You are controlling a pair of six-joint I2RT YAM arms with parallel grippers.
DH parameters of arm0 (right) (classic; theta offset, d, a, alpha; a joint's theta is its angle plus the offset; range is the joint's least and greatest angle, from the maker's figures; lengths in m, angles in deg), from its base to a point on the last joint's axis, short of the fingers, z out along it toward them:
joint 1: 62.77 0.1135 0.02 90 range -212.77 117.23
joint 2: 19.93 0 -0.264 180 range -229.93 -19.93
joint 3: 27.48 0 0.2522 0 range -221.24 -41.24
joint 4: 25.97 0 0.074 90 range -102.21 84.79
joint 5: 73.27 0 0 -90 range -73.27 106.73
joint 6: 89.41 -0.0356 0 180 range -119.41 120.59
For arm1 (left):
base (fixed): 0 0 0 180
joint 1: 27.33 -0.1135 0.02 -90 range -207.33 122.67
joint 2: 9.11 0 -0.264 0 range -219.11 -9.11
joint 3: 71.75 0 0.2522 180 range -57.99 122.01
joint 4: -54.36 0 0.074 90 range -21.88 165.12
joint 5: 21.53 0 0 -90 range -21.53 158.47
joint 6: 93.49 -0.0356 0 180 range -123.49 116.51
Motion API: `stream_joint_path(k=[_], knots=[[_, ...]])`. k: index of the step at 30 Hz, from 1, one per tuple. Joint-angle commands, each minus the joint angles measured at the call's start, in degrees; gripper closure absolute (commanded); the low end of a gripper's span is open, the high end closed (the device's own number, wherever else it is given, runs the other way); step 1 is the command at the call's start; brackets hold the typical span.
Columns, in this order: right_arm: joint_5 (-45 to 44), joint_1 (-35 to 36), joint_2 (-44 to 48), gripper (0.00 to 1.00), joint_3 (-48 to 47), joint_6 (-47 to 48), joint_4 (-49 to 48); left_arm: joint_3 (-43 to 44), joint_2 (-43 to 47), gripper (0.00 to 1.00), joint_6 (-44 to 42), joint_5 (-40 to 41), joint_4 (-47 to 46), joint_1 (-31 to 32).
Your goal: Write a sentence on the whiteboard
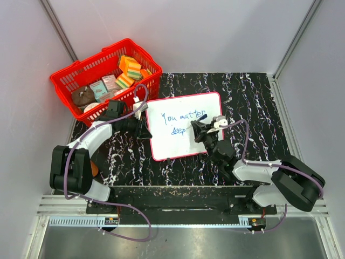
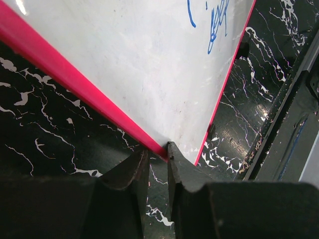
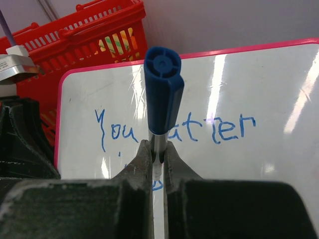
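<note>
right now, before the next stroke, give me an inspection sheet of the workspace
surface: black table with white veining
job's things: whiteboard lies flat mid-table; sentence in blue reads "You matter", the second line starts "deep" and the rest is not written yet
clutter: red basket at far left, holding sponges and small packs
grippers: left gripper shut on the whiteboard's red frame; right gripper shut on a blue marker
cables: purple cables loop along both arms
surroundings: pale walls on three sides
</note>
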Motion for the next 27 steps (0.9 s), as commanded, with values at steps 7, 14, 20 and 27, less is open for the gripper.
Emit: stream_joint_path(k=[7, 14, 20, 27], knots=[[-2.04, -3.44, -1.86, 1.00, -5.24, 1.87, 0.86, 0.43, 2.27, 1.00, -2.96, -0.29, -2.41, 0.23], [-0.19, -3.35, -3.09, 1.00, -7.62, 2.22, 2.88, 0.42, 2.35, 1.00, -3.05, -0.29, -2.14, 0.23], [-0.20, -3.44, -4.50, 1.00, -7.97, 2.14, 4.02, 0.42, 2.62, 1.00, -3.14, -0.37, -1.97, 0.23], [-0.72, -3.53, -6.35, 1.00, -7.18, 1.34, 2.97, 0.34, 2.44, 1.00, -3.23, -0.37, -1.97, 0.24]])
